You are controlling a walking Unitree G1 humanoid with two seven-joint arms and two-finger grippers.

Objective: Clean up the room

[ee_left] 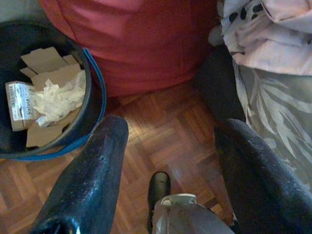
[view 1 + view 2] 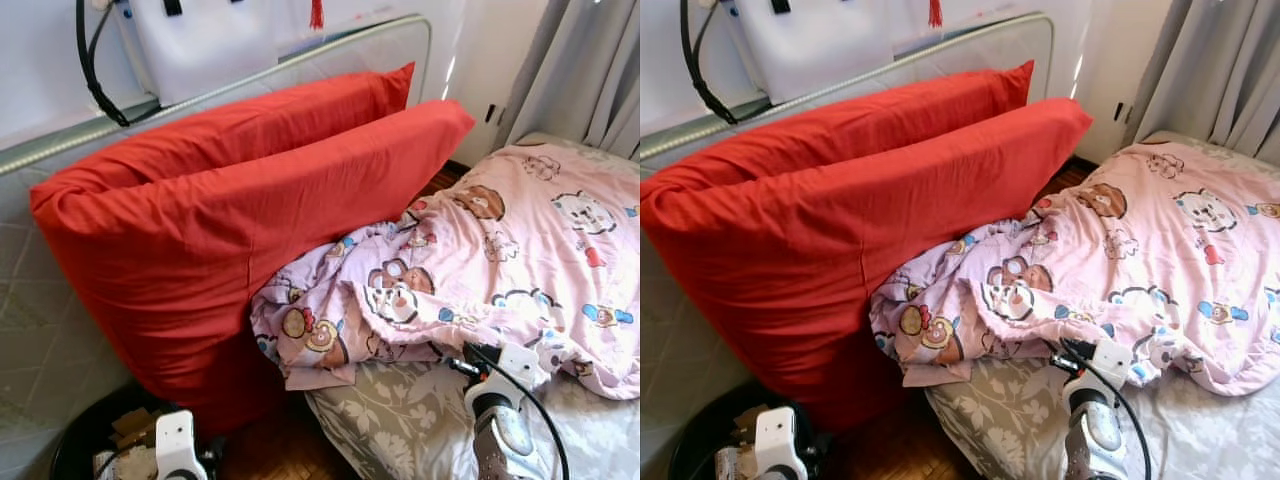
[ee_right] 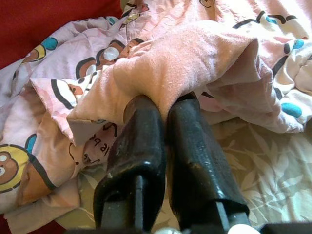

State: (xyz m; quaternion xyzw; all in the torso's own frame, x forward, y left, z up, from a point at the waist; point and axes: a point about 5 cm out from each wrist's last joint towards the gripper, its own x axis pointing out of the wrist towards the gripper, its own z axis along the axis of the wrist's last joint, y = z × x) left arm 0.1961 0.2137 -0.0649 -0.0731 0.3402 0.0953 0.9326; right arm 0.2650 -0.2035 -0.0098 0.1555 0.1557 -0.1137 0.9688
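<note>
Your right gripper [image 3: 163, 105] has its fingers pressed together on a fold of the pink blanket [image 2: 530, 240], which sprawls across the bed [image 2: 400, 420] toward the red pillows [image 2: 230, 210]. Your left gripper [image 1: 170, 141], spread, hangs over the floor by a bin [image 1: 92, 92] that holds cardboard.

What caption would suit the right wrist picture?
Right gripper pinches a fold of the pink cartoon blanket above the leaf-patterned sheet.
</note>
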